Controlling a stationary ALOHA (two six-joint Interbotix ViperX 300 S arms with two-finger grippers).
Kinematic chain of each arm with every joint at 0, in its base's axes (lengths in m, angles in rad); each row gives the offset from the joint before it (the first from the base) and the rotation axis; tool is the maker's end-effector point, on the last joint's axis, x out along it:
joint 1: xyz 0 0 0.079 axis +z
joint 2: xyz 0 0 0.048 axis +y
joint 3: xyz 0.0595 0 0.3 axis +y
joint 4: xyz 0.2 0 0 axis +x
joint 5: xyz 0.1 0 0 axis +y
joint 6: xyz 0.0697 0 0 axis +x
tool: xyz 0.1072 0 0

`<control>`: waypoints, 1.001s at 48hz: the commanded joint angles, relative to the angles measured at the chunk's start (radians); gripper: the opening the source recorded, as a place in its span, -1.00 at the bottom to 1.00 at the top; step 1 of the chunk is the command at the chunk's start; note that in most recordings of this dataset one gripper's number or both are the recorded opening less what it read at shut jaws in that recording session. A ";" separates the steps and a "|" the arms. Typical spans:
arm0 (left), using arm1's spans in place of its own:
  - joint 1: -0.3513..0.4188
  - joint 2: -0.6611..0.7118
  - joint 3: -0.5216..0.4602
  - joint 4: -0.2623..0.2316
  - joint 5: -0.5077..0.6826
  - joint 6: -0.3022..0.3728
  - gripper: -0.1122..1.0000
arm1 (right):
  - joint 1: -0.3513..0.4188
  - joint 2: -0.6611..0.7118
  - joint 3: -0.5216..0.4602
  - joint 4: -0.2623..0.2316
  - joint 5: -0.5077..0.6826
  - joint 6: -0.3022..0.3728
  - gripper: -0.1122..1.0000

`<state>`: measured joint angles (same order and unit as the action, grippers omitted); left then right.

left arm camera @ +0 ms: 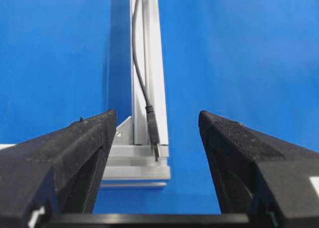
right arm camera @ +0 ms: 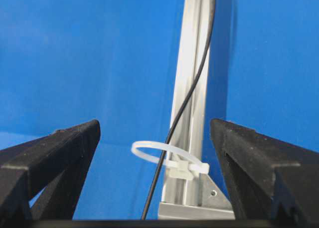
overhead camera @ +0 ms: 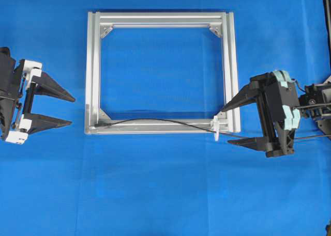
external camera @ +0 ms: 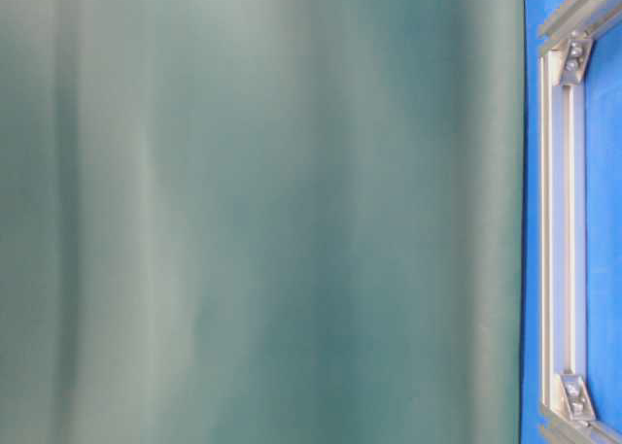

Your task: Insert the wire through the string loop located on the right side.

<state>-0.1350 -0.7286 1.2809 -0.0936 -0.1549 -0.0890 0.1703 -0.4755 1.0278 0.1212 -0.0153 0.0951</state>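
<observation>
Right end effector (overhead camera: 235,124) spread wide and holding nothing, just beside the string loop (right arm camera: 162,153) at the right corner of the silver frame (overhead camera: 92,71); left end effector (overhead camera: 72,110) also parted and empty, off the frame's left side. Wire (overhead camera: 165,121) threaded through that loop (seen from the right wrist), lying along the frame's near bar with its plug tip (left arm camera: 153,132) at the left corner, all on the blue worktop (overhead camera: 165,194).
</observation>
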 commanded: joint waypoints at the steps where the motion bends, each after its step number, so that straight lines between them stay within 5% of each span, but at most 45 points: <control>1: 0.002 0.003 -0.023 0.002 -0.011 0.000 0.29 | -0.005 -0.011 -0.021 0.000 -0.003 -0.002 0.85; 48: 0.002 0.003 -0.023 0.002 -0.011 0.000 0.29 | -0.014 -0.011 -0.021 -0.009 -0.003 0.000 0.85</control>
<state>-0.1365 -0.7286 1.2809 -0.0951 -0.1549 -0.0890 0.1595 -0.4755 1.0278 0.1135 -0.0153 0.0951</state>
